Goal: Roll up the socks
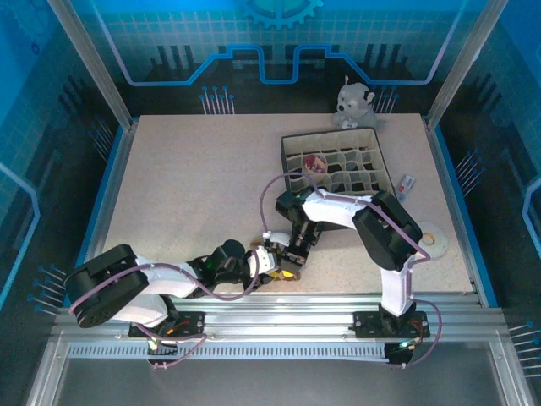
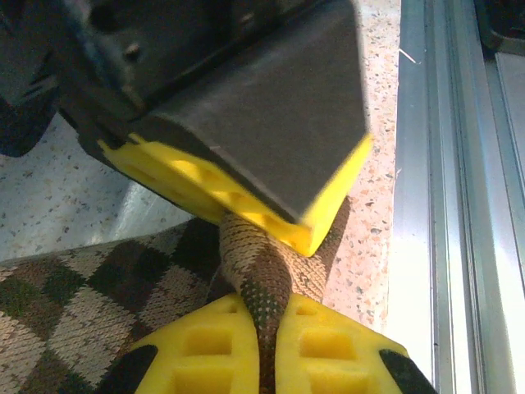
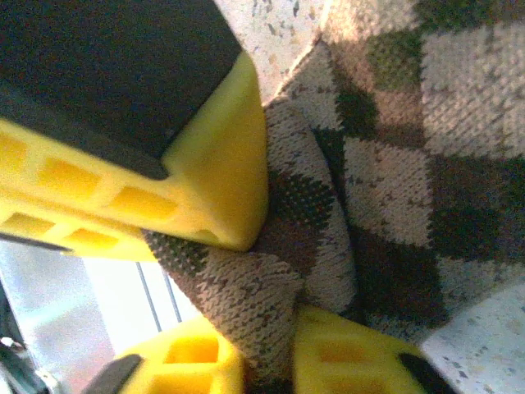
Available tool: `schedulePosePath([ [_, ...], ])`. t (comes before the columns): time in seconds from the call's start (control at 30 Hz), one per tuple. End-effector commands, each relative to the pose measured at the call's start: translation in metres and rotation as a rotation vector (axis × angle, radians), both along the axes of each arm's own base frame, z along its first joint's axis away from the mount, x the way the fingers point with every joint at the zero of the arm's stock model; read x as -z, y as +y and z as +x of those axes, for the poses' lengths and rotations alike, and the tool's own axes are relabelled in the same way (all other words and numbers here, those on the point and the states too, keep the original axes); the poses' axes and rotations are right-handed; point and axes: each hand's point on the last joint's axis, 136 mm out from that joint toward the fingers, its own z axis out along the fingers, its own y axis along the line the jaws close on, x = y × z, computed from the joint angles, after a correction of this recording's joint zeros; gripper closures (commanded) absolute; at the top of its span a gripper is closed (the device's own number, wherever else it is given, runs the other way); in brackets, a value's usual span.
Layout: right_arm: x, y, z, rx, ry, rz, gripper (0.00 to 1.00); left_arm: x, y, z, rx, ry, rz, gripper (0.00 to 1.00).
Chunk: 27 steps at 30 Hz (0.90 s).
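Note:
The brown-and-tan argyle sock [image 2: 74, 304] lies on the speckled table close to its near edge, with one end bunched into a thick fold [image 3: 271, 271]. In the left wrist view my left gripper [image 2: 269, 320] is shut on that fold, the fabric squeezed between its yellow pads. My right gripper [image 3: 269, 349] is opening around the same fold from the other side, and its yellow finger [image 2: 246, 205] presses down just ahead of the left pads. In the top view the left gripper [image 1: 277, 264] and right gripper [image 1: 297, 249] meet tip to tip. The beige sock with red stripes [image 1: 317, 162] sits in a box compartment.
A divided organizer box [image 1: 292, 145] stands at the back right, a grey plush toy [image 1: 352, 103] behind it. A white tape roll [image 1: 431, 239] and a small packet [image 1: 407, 183] lie to the right. The aluminium rail [image 2: 459, 205] runs right beside the sock.

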Motion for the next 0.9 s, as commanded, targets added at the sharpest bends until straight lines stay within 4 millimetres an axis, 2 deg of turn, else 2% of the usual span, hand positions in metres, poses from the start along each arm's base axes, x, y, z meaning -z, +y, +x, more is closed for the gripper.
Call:
schedulePosePath([
  [0.0, -0.019, 0.001, 0.018, 0.055, -0.091, 0.045, 0.71, 0.017, 0.007, -0.016, 0.030, 0.050, 0.030, 1.00],
  [0.2, -0.047, 0.003, 0.055, 0.156, -0.235, 0.091, 0.69, 0.025, 0.010, -0.021, 0.050, 0.051, 0.050, 1.00],
  [0.33, -0.048, 0.017, 0.073, 0.171, -0.290, 0.076, 0.71, 0.024, 0.009, -0.021, 0.057, 0.038, 0.047, 1.00],
  [0.5, -0.020, 0.046, 0.080, 0.117, -0.302, 0.000, 0.79, 0.023, 0.009, -0.021, 0.063, 0.029, 0.045, 1.00],
  [0.63, 0.005, 0.069, 0.085, 0.136, -0.259, -0.005, 0.86, 0.022, 0.012, -0.022, 0.060, 0.028, 0.052, 1.00],
  [0.73, 0.028, 0.069, 0.091, 0.160, -0.253, -0.046, 0.89, 0.022, 0.015, -0.024, 0.052, 0.033, 0.058, 1.00],
  [0.87, 0.052, 0.054, 0.098, 0.187, -0.253, -0.137, 0.91, 0.019, 0.016, -0.026, 0.039, 0.056, 0.048, 1.00],
])
